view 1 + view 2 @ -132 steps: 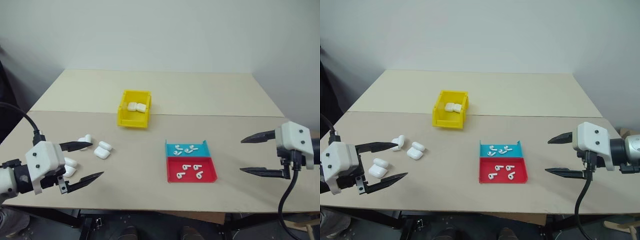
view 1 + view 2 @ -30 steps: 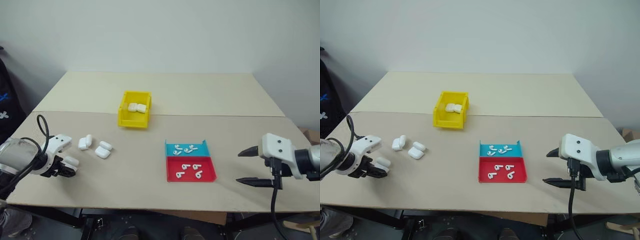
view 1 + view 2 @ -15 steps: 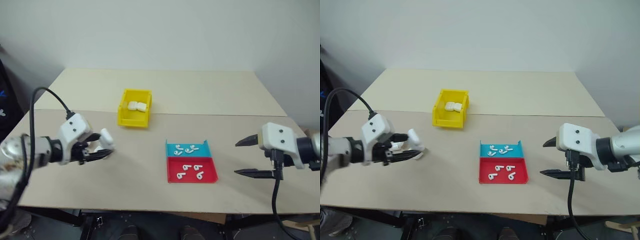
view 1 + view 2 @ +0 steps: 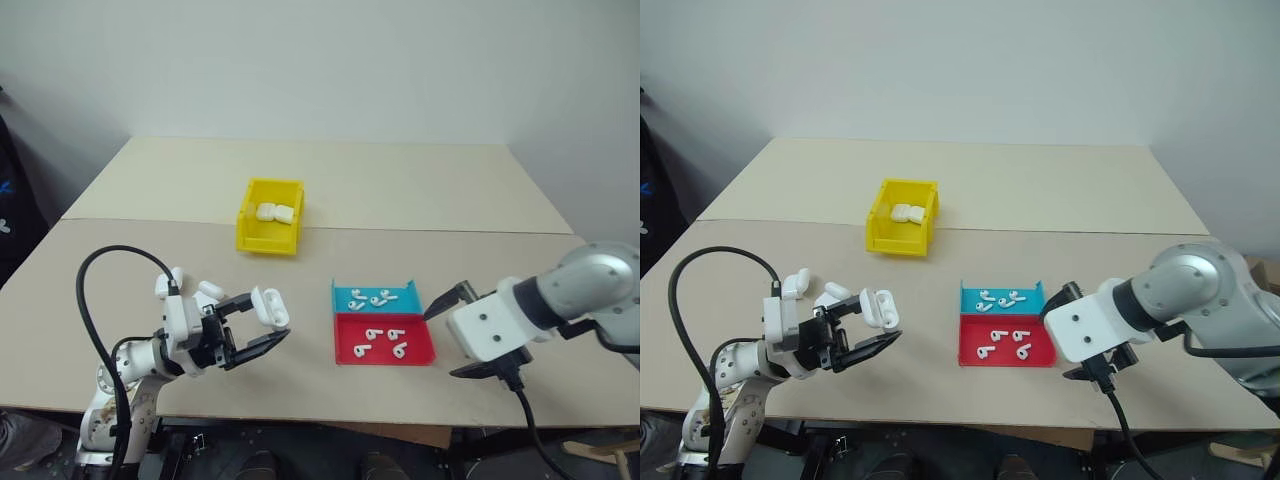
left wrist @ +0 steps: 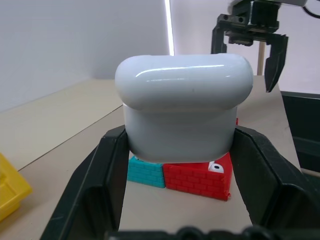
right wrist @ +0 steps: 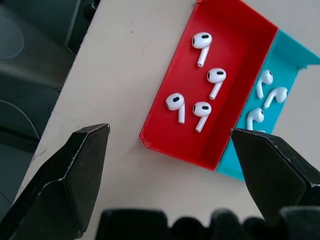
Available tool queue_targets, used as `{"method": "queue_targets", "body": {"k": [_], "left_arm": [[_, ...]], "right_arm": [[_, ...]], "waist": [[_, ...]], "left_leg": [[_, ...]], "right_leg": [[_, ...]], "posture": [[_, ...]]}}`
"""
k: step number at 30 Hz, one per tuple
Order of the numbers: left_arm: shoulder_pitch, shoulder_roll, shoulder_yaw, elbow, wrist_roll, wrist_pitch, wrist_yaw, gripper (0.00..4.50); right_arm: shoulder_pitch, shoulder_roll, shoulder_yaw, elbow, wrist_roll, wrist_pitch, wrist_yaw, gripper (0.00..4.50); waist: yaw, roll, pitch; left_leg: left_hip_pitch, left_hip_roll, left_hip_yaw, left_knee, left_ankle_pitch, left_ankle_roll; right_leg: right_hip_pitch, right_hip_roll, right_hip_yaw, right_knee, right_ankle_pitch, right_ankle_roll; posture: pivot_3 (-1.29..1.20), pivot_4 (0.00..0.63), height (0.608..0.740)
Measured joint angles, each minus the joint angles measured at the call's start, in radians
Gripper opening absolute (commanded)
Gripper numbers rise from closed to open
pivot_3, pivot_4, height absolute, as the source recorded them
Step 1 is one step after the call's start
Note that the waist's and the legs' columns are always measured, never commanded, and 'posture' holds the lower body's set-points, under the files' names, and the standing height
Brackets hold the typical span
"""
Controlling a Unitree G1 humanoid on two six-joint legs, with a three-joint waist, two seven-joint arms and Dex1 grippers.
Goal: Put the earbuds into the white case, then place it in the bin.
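The left gripper is clamped on a white case, holding it up off the table between its two black fingers. In the left wrist view the case sits across both fingers with its lid open and its rounded top facing the camera. Beyond the fingertips in that view lie the red and blue tray and, farther off, the right gripper.

Just behind the left gripper, on the table, lie a few more white cases, close together. Farther back and a little toward the right gripper's side stands the yellow bin, with two white cases already inside it.

The right gripper has its jaws spread wide and grips nothing. It hangs tilted downward just beside the outer edge of the tray, on its right-hand side. In the right wrist view four earbuds lie loose in the red compartment, just ahead of the fingertips, and four more lie in the blue compartment next to it. None of the earbuds touches either finger
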Motion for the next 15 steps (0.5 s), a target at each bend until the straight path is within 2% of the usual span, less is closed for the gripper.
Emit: {"method": "queue_targets", "body": {"k": [3, 9, 12, 15], "left_arm": [[0.0, 0.003, -0.01, 0.012, 0.001, -0.015, -0.003, 2.75], [0.02, 0.01, -0.009, 0.005, 0.0, -0.015, 0.028, 2.75], [0.048, 0.008, -0.012, -0.012, 0.0, -0.025, 0.043, 2.75], [0.081, 0.007, -0.021, -0.048, 0.0, -0.029, 0.064, 2.75]], "right_arm": [[-0.057, 0.067, 0.074, 0.042, -0.06, -0.035, 0.028, 3.93], [-0.117, 0.174, 0.191, 0.122, -0.188, -0.097, 0.049, 3.93], [-0.142, 0.219, 0.235, 0.152, -0.246, -0.121, 0.056, 3.33], [-0.162, 0.253, 0.269, 0.179, -0.288, -0.141, 0.061, 2.29]], "waist": [[-0.004, 0.0, 0.0], [-0.003, 0.0, 0.0], [-0.003, 0.0, 0.0], [-0.002, 0.0, 0.0]], "left_leg": [[0.0, 0.0, 0.0, 0.0, 0.0, 0.0], [0.0, 0.0, 0.0, 0.0, 0.0, 0.0], [0.0, 0.0, 0.0, 0.0, 0.0, 0.0], [0.0, 0.0, 0.0, 0.0, 0.0, 0.0]], "right_leg": [[0.0, 0.0, 0.0, 0.0, 0.0, 0.0], [0.0, 0.0, 0.0, 0.001, 0.0, 0.0], [-0.001, 0.0, 0.0, 0.001, 0.0, 0.0], [0.0, 0.0, 0.0, 0.001, 0.0, 0.0]], "posture": [[0.0, 0.15, 0.74], [0.0, 0.15, 0.74], [0.0, 0.15, 0.74], [0.0, 0.15, 0.74]]}}
